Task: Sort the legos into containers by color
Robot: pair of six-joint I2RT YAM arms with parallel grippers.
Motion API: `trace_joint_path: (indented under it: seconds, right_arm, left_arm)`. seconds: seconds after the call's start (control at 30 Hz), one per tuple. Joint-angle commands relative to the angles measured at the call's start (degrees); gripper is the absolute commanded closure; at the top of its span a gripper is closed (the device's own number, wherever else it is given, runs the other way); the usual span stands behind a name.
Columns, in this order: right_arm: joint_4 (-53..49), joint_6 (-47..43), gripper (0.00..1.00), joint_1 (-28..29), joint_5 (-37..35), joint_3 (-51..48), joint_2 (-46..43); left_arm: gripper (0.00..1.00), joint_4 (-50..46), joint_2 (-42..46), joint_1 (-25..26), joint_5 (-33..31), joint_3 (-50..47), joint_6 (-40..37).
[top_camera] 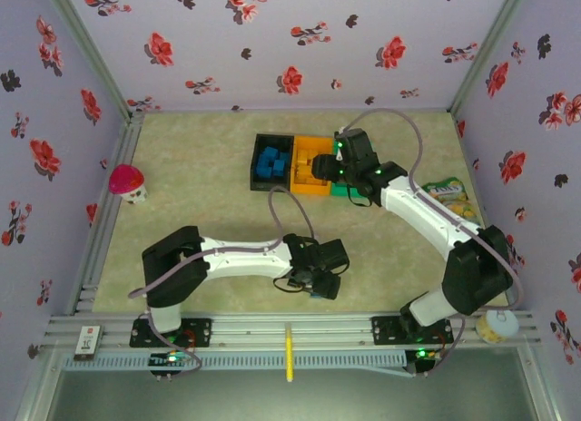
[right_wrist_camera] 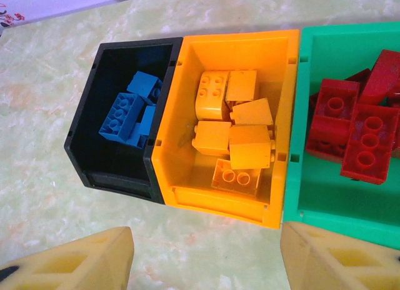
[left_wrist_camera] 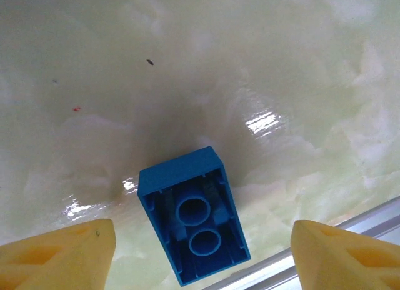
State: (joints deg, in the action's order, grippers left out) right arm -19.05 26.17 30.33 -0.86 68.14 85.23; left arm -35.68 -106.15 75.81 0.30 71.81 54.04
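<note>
Near edge of the table (top_camera: pixel 200 167): left claw (left_wrist_camera: pixel 203 243), released, fingers wide apart on either side of one blue brick (left_wrist_camera: pixel 190 215) lying hollow side up, touching neither. Toward the far edge: right claw (right_wrist_camera: pixel 206 243), released and empty, above three bins in a row: black bin (right_wrist_camera: pixel 84 140) with blue bricks (right_wrist_camera: pixel 128 115), orange bin (right_wrist_camera: pixel 219 202) with yellow bricks (right_wrist_camera: pixel 240 137), green bin (right_wrist_camera: pixel 312 190) with red bricks (right_wrist_camera: pixel 356 127).

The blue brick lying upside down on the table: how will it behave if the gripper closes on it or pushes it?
The blue brick looks like rigid moulded plastic, so it should not bend. Hollow underneath, it is probably light. Its smooth walls and the glossy table suggest it may slide rather than tip when pushed.
</note>
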Motion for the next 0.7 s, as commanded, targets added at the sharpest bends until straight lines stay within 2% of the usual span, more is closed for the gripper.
trace_joint_path:
  seconds: [0.0, 0.33, 0.5, 0.67]
  right_arm:
    - [1.83, 1.07, 0.36, -0.61, -0.28, -1.07, -1.56]
    - [1.96, 1.07, 0.38, -0.89, -0.02, -1.34, -1.87]
    - [1.96, 1.07, 0.38, -0.97, -0.06, -1.47, -2.00]
    - [1.37, 0.90, 0.38, -0.97, -0.54, -1.60, -2.76]
  left_arm:
    - [0.34, -3.67, -2.25, 0.22, 0.47, 2.25, 0.15]
    - [0.53, -4.17, -4.27, 0.32, 0.55, 3.62, -1.29]
    - [0.68, -3.78, -4.05, 0.38, -0.28, 2.69, -1.48]
    - [0.71, -0.83, -0.69, -1.44, -0.58, -1.38, -1.09]
